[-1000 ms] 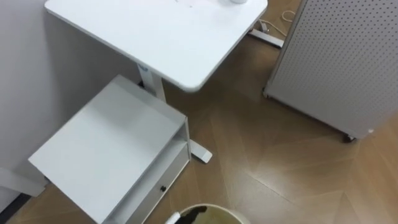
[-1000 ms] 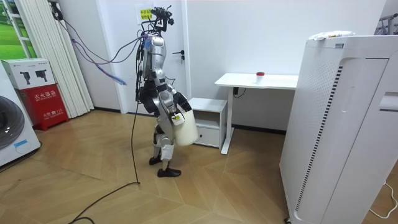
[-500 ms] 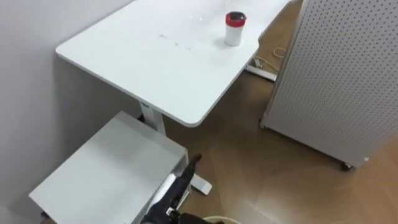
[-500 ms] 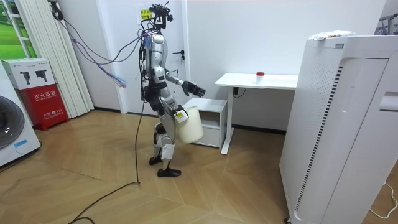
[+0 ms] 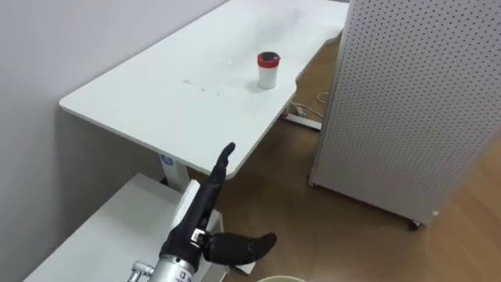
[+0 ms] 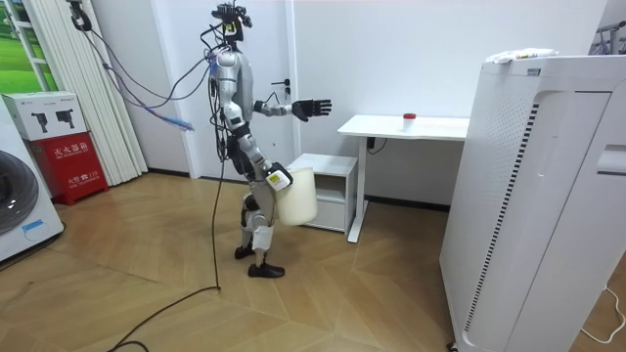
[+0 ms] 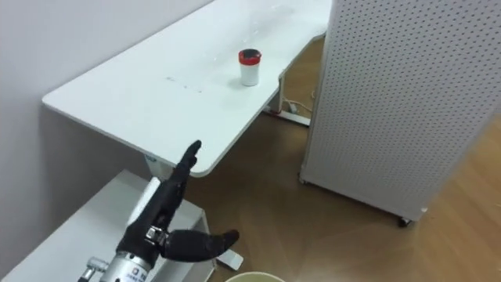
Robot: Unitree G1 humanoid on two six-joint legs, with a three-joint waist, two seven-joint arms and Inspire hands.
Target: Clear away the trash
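Observation:
A small white cup with a red lid (image 5: 268, 70) stands on the white desk (image 5: 156, 102), toward its far end. My left hand (image 5: 205, 215) is raised in front of the desk's near corner, open, fingers straight and thumb spread, holding nothing. It is well short of the cup. In the room view I stand facing the desk (image 6: 430, 126) with the left hand (image 6: 313, 107) stretched out at shoulder height. My right hand (image 6: 277, 180) holds a white bin (image 6: 296, 196) at hip height by its rim. The bin's rim (image 5: 274, 278) shows at the bottom edge.
A tall white perforated unit on wheels (image 5: 407, 102) stands close to the desk's right side. A low white cabinet (image 5: 94, 235) sits under the desk's near end. Cables (image 5: 317, 98) lie on the wooden floor behind the desk leg.
My left arm has risen from beside the bin and stretched out toward the desk. The head view has lifted, bringing the desk top and the cup into sight.

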